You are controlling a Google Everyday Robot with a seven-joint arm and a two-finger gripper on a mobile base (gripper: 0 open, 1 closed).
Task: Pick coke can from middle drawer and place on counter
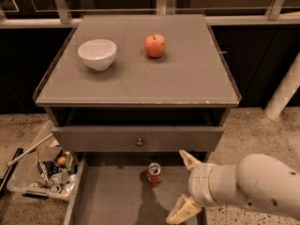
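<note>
The coke can [154,174] is a small red can with a silver top. It stands upright on the grey floor of the open middle drawer [117,205], near the drawer's back. My gripper [183,183] is open and empty, just right of the can, with one tan finger [189,159] level with the can and the other lower. It does not touch the can. The counter [140,78] is the flat grey cabinet top above.
A white bowl [97,54] and a red-orange apple [155,45] sit on the counter. A drawer with a round knob [139,142] is shut above the open one. A clear bin of litter [40,170] stands on the floor at left. A white post [284,90] rises at right.
</note>
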